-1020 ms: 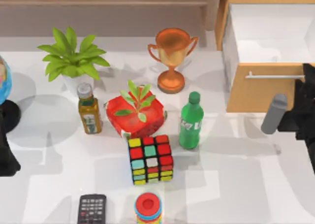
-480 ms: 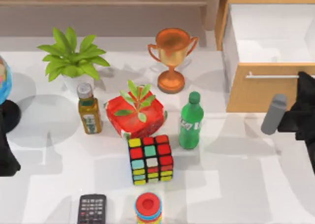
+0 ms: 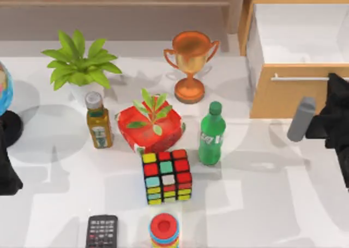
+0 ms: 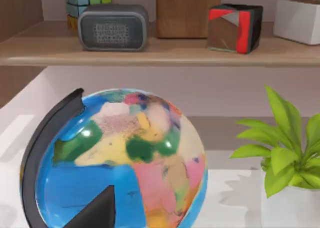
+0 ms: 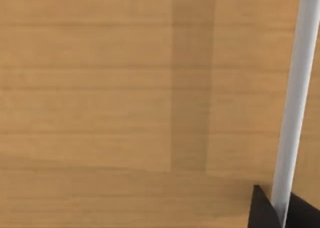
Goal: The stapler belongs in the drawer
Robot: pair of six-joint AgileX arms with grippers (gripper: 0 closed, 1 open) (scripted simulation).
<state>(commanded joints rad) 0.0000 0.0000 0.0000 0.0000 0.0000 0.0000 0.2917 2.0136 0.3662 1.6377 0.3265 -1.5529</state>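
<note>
Stapler [image 3: 301,120] near-upright, beside drawer [image 3: 283,98]

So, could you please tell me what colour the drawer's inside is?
White; the drawer shows it best from the top view.

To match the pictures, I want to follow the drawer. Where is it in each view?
Top view: drawer at the upper right, open, handle across its front.
Left wrist view: faces the globe and shelf instead.
Right wrist view: its wooden front, close up.
Shared landmark: the silver handle.
</note>
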